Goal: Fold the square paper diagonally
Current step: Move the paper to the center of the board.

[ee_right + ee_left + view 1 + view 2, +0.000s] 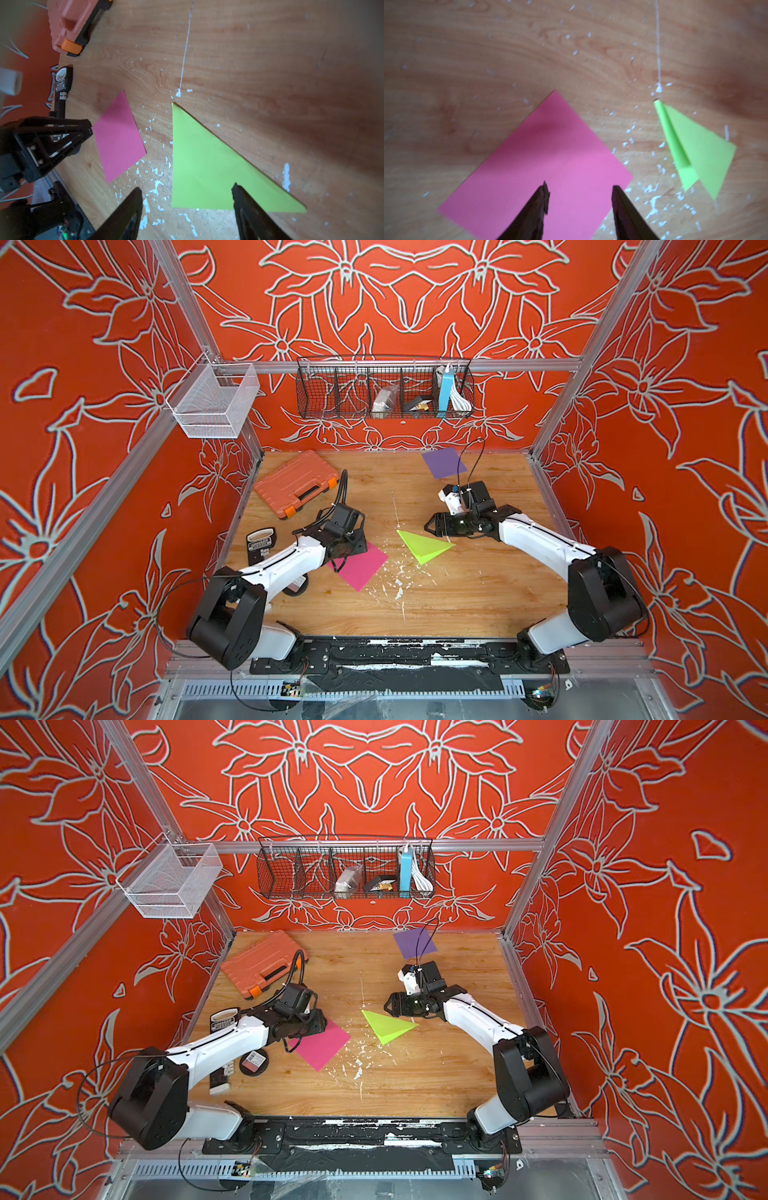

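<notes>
Left of centre, the left gripper [579, 185] is hovering, jaws spread, above the flat pink paper [365, 568]. At centre, the green paper [422, 546] is lying folded triangular, possibly springing open, long edge facing the nearer, spread right gripper [430, 526].

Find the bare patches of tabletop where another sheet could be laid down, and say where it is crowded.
Widest bare patch: the near strip of table between the pink paper, the green triangle and the black base rail. Smaller one: between the orange case and the purple paper. Crowded: the left edge, around the black tool.
</notes>
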{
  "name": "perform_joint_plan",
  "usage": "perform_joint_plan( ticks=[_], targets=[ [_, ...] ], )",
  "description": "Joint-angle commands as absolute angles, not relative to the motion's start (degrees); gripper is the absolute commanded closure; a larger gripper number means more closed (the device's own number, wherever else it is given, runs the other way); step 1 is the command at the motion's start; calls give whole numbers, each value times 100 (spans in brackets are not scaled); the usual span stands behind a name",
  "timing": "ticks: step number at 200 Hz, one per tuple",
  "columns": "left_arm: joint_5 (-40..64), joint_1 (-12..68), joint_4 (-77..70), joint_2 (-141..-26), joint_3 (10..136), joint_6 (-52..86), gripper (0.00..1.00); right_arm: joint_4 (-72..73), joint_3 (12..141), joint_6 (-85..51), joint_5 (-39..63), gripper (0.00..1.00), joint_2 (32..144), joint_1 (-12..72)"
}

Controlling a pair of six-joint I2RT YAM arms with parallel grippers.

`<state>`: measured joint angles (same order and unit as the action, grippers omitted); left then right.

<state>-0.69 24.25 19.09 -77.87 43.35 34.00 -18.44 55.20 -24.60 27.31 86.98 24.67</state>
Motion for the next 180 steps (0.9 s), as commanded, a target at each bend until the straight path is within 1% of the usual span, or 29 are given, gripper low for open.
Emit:
perform_joint_plan(
  ticks=[1, 24, 51, 96, 118, 144, 180],
  targets=[
    [-335, 2382, 2201, -7568, 4065, 3628, 44, -2065, 5230, -2404, 2911, 21, 8513, 2466],
    [-309, 2369, 2206, -7593, 3855, 3672, 43, -2055, 5049, -2481, 3051, 15, 8439, 2518],
    [-170, 2373, 1972, -7578, 3578, 3754, 43, -2028, 4821, -2592, 3088, 13, 8367, 2645],
    [116, 2373, 1442, -7852, 3374, 3771, 43, -1838, 4588, -2858, 3006, 26, 8404, 2764],
    [327, 2371, 1238, -8066, 3380, 3736, 44, -1702, 4576, -2994, 3054, 27, 8518, 2809],
    [333, 2373, 1204, -8164, 3401, 3735, 45, -1425, 4453, -3233, 3112, 27, 8678, 2830],
    [548, 2374, 930, -8379, 3349, 3699, 48, -1202, 4525, -3434, 2979, 27, 9086, 2830]
  ],
)
